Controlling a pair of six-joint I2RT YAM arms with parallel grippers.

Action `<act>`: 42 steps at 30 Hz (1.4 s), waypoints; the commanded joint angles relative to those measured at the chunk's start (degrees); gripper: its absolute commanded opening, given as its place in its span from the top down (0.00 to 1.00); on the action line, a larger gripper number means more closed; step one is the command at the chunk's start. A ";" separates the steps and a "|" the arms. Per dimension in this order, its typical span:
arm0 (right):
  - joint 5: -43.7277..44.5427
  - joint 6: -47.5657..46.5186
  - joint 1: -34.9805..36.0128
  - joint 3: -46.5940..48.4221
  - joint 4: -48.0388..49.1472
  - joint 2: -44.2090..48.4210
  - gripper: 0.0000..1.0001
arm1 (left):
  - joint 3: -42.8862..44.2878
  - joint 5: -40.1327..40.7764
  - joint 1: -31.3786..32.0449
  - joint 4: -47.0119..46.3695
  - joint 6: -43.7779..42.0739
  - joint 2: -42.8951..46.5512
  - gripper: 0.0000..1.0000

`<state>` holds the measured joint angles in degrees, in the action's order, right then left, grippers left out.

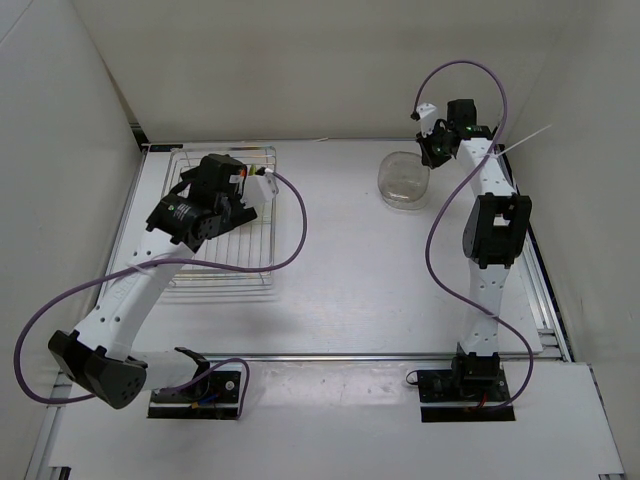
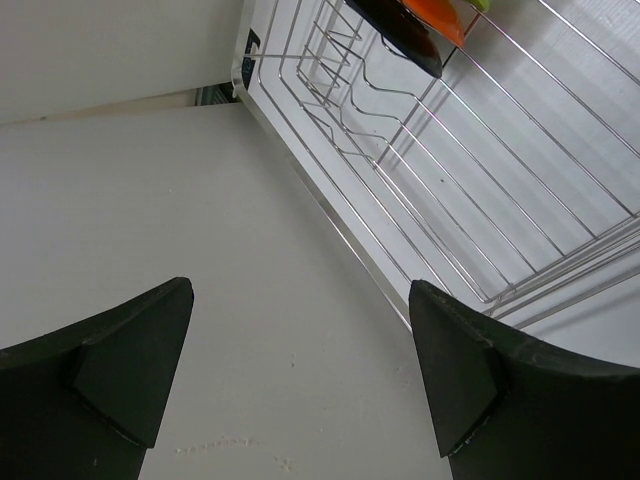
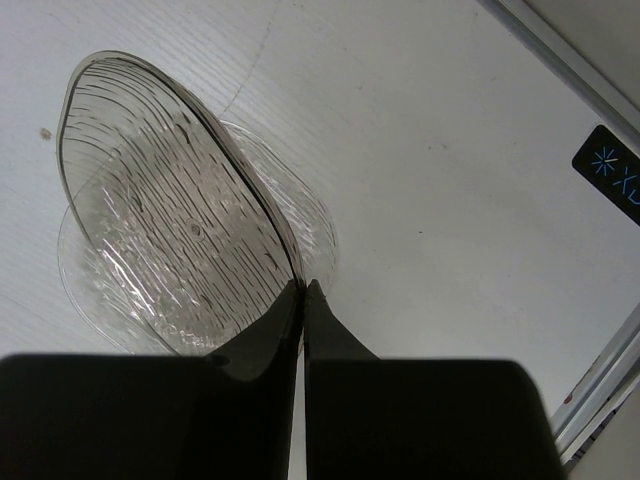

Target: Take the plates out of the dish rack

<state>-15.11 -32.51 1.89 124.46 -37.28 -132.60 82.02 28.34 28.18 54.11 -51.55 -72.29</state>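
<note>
The silver wire dish rack [image 1: 215,250] [image 2: 470,190] stands at the left of the table. Near its far corner stand a black plate [image 2: 400,35], a red-orange plate [image 2: 435,14] and the edge of a lime green one [image 2: 482,3]. My left gripper [image 1: 250,195] [image 2: 300,300] hangs open and empty by that end of the rack, facing the bare wall beyond the table's edge in the left wrist view. At the right, my right gripper [image 1: 432,152] [image 3: 303,285] is shut on the rim of the clear glassy plate [image 1: 403,180] [image 3: 170,190], which tilts just above the table.
White walls close in the table at the back and both sides. A metal rail [image 1: 545,290] runs along the right edge. Purple cables loop from both arms. Under the tilted clear plate a glassy pattern [image 3: 300,215] shows on the table; shadow or plate, I cannot tell.
</note>
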 commanded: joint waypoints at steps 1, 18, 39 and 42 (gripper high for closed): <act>-1.94 0.52 -0.13 2.63 1.07 0.23 1.00 | -0.19 -0.83 -0.50 0.30 0.66 1.19 0.00; -1.33 -2.47 -1.19 0.96 -1.75 1.37 1.00 | -1.25 -0.83 -0.50 -0.23 0.66 1.72 0.00; -0.27 -0.62 -1.19 -0.10 -1.75 1.37 0.80 | -2.30 -0.83 -0.50 -0.23 0.66 2.24 0.00; 0.26 -0.62 -1.19 -0.10 -1.75 1.37 0.80 | -2.30 -0.83 -0.50 -0.23 0.66 2.24 0.00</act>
<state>-15.00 -33.36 1.08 123.96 -39.46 -132.60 79.85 28.03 27.90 54.00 -51.51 -71.83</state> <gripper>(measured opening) 0.196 0.994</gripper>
